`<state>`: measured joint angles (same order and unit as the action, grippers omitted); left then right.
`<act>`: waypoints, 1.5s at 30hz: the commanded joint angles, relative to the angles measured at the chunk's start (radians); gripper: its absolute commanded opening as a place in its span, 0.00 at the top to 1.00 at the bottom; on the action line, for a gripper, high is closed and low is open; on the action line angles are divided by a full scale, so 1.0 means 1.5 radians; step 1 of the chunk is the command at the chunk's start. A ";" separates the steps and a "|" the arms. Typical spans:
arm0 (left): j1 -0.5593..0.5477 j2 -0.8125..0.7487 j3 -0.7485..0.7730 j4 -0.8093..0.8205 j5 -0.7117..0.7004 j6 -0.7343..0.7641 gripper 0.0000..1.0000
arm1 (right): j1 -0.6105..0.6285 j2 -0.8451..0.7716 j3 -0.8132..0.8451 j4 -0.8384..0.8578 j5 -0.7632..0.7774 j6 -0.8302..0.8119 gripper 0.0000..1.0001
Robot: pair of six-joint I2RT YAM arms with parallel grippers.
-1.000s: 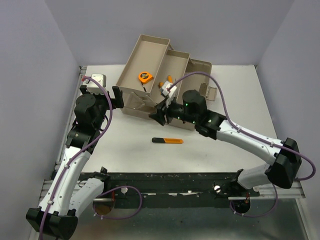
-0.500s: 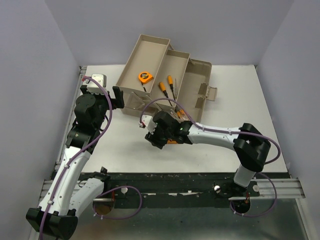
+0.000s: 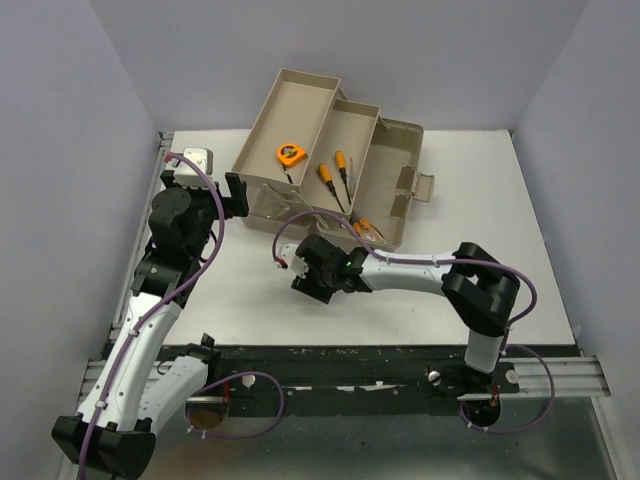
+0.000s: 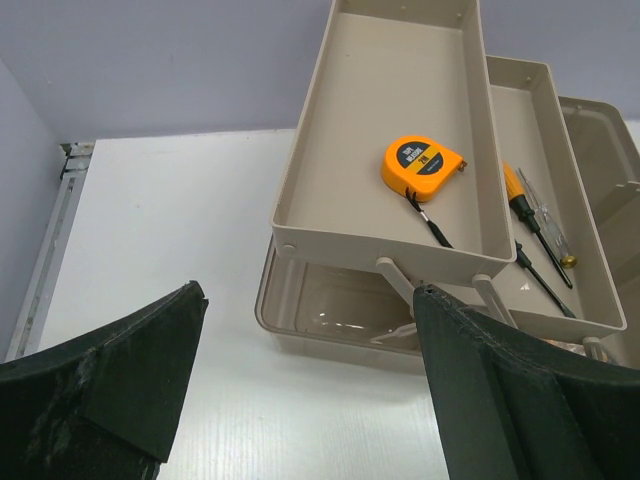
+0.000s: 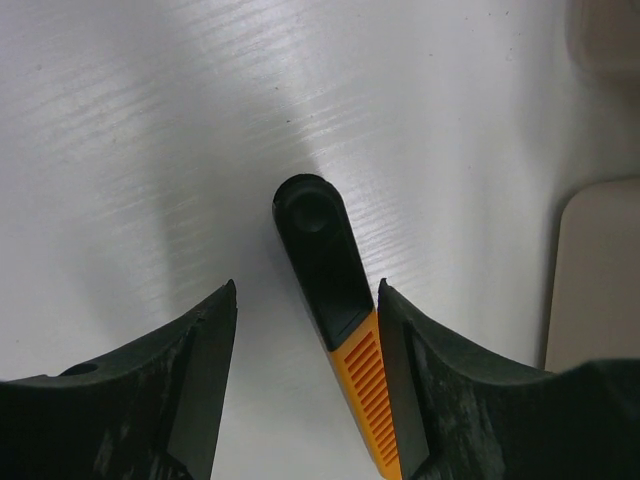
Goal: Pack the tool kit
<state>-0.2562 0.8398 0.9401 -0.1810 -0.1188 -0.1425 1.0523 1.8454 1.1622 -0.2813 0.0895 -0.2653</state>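
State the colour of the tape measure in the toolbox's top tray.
The tape measure is orange with a black label; the left wrist view shows it best.

You have a white table filling the middle of the top view, glossy enough to carry soft streaks of glare in the right wrist view. 3 plain lavender-gray walls close it in: 1 on the left, 1 at the back and 1 on the right. A thin metal rail runs along the table's left edge. A scuffed black strip lines the near edge, and below it you see a shiny gray metal sheet.
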 commanded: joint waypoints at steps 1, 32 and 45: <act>0.001 0.000 -0.006 0.011 0.013 -0.003 0.01 | 0.004 0.014 0.021 -0.005 0.035 -0.015 0.34; -0.004 0.003 -0.006 0.042 0.154 0.003 0.01 | -0.003 -0.155 0.026 -0.018 0.028 0.109 0.99; -0.011 -0.018 -0.038 0.205 0.540 -0.188 0.01 | -0.130 -0.450 -0.018 0.103 0.118 0.332 0.99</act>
<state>-0.2642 0.8215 0.9386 -0.0959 0.3546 -0.2066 0.8818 1.2503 1.1629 -0.2348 0.1635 0.0902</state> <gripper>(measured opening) 0.992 0.071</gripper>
